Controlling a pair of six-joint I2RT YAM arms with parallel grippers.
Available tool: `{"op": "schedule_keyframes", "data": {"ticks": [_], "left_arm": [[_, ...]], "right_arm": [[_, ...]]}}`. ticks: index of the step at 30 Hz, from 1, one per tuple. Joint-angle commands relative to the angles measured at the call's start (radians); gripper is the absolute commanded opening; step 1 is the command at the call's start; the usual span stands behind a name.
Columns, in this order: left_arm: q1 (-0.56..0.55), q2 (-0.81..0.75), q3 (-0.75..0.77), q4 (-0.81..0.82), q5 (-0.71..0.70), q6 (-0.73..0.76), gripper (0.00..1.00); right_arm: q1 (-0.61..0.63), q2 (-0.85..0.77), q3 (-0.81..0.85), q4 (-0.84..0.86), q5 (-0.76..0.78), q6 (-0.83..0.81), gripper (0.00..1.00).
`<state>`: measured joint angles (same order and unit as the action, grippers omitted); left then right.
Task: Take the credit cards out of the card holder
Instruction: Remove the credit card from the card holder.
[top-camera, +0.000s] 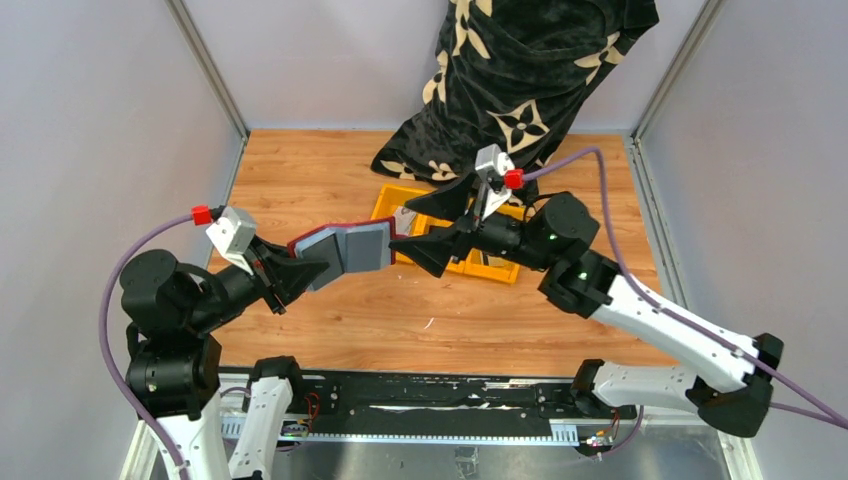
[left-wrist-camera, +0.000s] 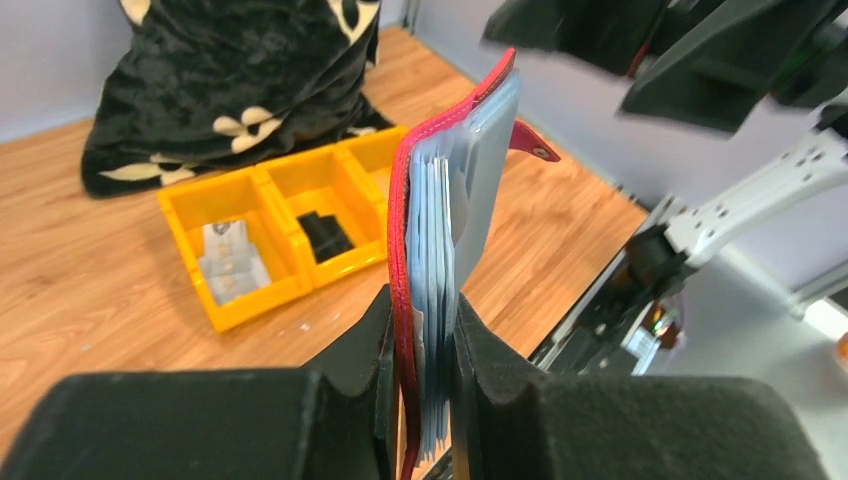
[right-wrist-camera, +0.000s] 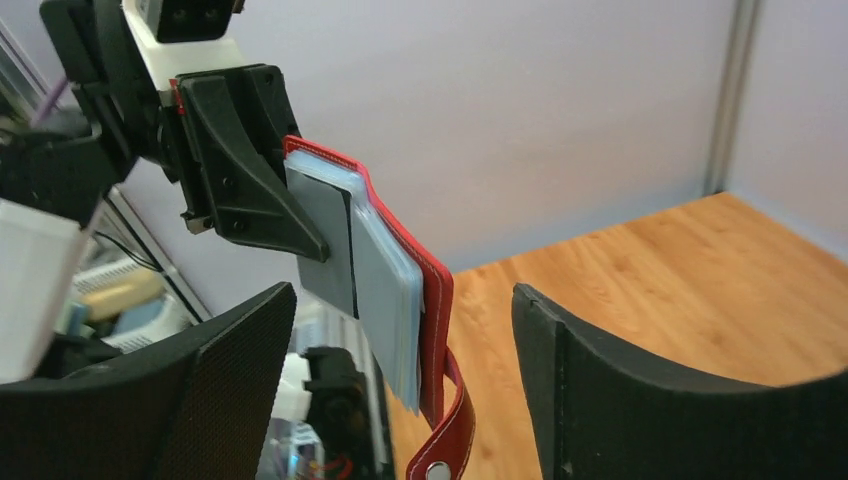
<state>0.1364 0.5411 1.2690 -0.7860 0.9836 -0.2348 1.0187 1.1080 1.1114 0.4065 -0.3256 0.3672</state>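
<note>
While the left gripper (top-camera: 298, 274) clamps the card holder (top-camera: 347, 250) aloft by one edge, credit cards (left-wrist-camera: 437, 215) inside, the right gripper (top-camera: 428, 226) beyond gapes empty; a skewed pinch may seize several cards and wrench the holder loose, short of the yellow bin (top-camera: 384, 204).

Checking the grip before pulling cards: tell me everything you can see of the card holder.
The card holder is a dark red, leather-like wallet with a grey inner panel and pale blue-grey leaves fanned between. Its red snap tab hangs loose. The left tool clamps one edge, holding it in mid-air; the open right tool is close by.
</note>
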Motion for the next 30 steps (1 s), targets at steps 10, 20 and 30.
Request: {"op": "schedule_keyframes", "data": {"ticks": [10, 20, 30], "left_arm": [[-0.011, 0.09, 0.031, -0.347, 0.051, 0.48, 0.0], [-0.07, 0.093, 0.014, -0.368, 0.049, 0.489, 0.0], [-0.075, 0.087, 0.006, -0.369, 0.07, 0.493, 0.0]], "right_arm": [[-0.023, 0.213, 0.5, -0.768, -0.3, -0.465, 0.86], [-0.021, 0.406, 0.637, -0.863, -0.49, -0.525, 0.87], [-0.02, 0.516, 0.701, -0.975, -0.606, -0.503, 0.5]]}}
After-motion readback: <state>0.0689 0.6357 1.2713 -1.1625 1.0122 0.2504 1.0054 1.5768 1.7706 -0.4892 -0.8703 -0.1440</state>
